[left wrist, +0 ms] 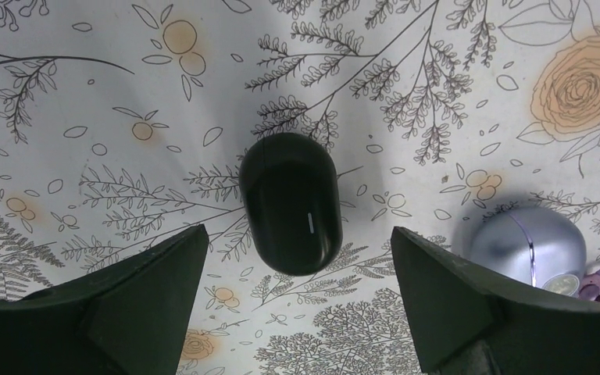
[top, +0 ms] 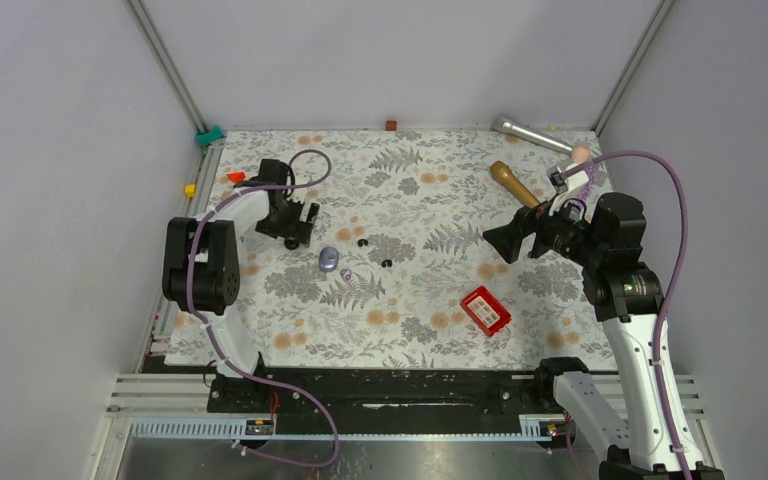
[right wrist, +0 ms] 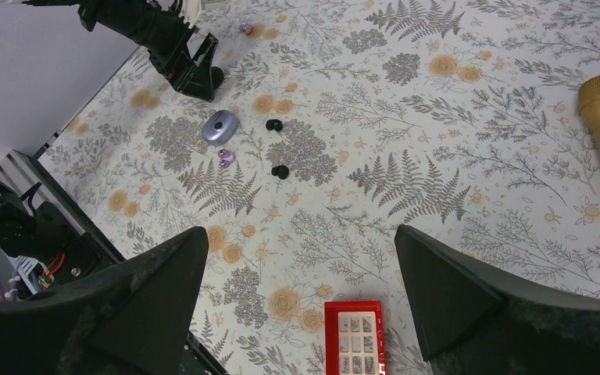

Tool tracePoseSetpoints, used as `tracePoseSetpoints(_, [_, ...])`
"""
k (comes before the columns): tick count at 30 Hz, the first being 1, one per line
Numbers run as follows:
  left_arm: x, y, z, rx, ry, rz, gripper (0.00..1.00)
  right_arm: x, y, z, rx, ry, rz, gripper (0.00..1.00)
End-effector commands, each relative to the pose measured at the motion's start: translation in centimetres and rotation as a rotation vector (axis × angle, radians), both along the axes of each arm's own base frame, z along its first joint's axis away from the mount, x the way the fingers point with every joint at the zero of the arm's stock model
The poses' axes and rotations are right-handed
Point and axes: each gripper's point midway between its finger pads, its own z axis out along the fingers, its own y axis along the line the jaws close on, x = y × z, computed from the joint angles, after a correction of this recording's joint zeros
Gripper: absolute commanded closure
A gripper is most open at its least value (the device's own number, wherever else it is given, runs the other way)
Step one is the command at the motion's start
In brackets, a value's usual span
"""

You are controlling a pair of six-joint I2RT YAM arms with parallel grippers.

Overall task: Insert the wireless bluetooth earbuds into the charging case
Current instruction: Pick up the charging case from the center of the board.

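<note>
The glossy black oval charging case (left wrist: 291,203) appeared to lie lid-down-shut on the floral-printed table cover (top: 430,200), and its rounded, slick sides were the main hazard: a pinch off its middle would likely have squirted or spun it away. Nothing could go in until it was opened, and prying it with one arm risked flipping it. The two tiny glossy black earbuds (right wrist: 273,124) (right wrist: 280,171) lay loose on the cover, well apart from that case and nearer the silvery-lilac oval case (right wrist: 220,126), with a pale purple earbud (right wrist: 226,157) just beside it. Buds that small could easily roll or be nudged aside by a finger.

The left gripper (top: 297,220) pointed down over the black case, jaws spread wide to either side of it and not touching; how high it hung I cannot tell. The right gripper (top: 505,243) was held raised and tilted toward the middle of the table, jaws apart and empty, far from the buds — a red plastic tray (right wrist: 354,338) lay below it
</note>
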Motion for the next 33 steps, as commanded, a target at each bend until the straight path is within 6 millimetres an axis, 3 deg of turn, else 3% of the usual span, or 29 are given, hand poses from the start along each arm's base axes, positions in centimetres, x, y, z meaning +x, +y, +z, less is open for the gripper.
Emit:
tracePoseSetpoints(1, [2.1, -0.1, 1.0, -0.008, -0.047, 0.034, 0.11, 0.3, 0.1, 1.0, 0.011, -0.046, 0.008, 0.02])
tracePoseSetpoints(7, [2.4, -0.2, 0.3, -0.011, -0.037, 0.042, 0.20, 0.4, 0.1, 0.9, 0.011, -0.043, 0.009, 0.03])
tracePoseSetpoints(19, [1.9, -1.2, 0.1, -0.027, -0.026, 0.019, 0.56, 0.6, 0.3, 0.6, 0.022, -0.029, 0.016, 0.03])
tracePoseSetpoints(27, [2.0, -3.1, 4.2, -0.119, -0.129, -0.043, 0.57, 1.1, 0.6, 0.8, 0.050, -0.006, 0.013, 0.03])
tracePoseSetpoints(33, [2.3, -5.6, 9.2, -0.212, -0.226, -0.121, 0.57, 1.2, 1.4, 2.0, 0.116, -0.007, 0.041, 0.03])
